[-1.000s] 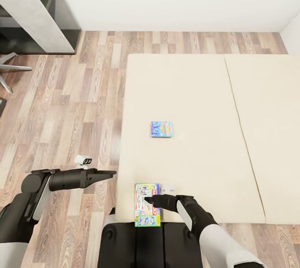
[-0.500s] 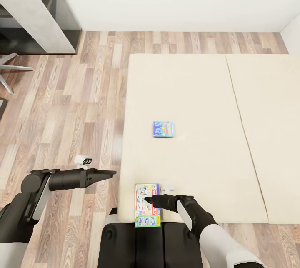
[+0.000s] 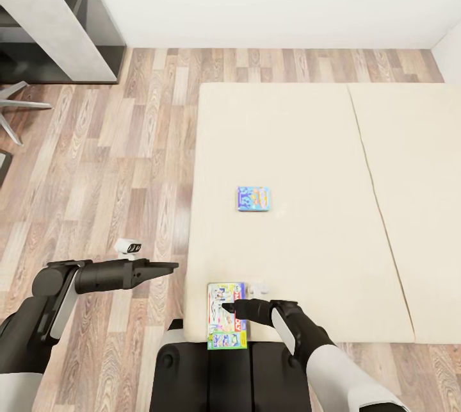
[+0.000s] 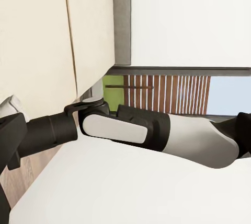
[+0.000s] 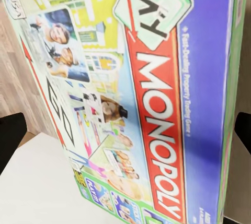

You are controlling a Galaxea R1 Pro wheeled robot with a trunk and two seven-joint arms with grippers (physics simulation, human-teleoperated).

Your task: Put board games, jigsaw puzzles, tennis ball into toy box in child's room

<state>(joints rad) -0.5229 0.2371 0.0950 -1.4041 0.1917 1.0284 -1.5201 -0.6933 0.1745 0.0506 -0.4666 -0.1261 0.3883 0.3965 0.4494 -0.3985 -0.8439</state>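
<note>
A Monopoly board game (image 3: 226, 316) is held flat in my right gripper over the near edge of the cream bed (image 3: 301, 143), its near end overhanging the edge. My right gripper (image 3: 225, 307) reaches over it from the right. In the right wrist view the box face (image 5: 157, 104) spans the picture, with a dark fingertip (image 5: 10, 140) at one side and another at the opposite side, so the jaws straddle the box. A second, smaller blue board game (image 3: 253, 198) lies farther out on the bed. My left gripper (image 3: 171, 265) hangs over the wooden floor beside the bed, fingers drawn to a point, holding nothing.
Wooden floor (image 3: 115, 162) runs left of the bed. A grey shelf unit (image 3: 51, 15) stands at the far left by the white wall, with chair legs (image 3: 16, 101) below it. A seam (image 3: 374, 194) splits the bed. My right forearm (image 4: 130, 127) crosses the left wrist view.
The whole picture drifted: bed and blue game slid slightly right, so the camera moved. The Monopoly box kept its place in my right gripper. Both arms hold their poses.
</note>
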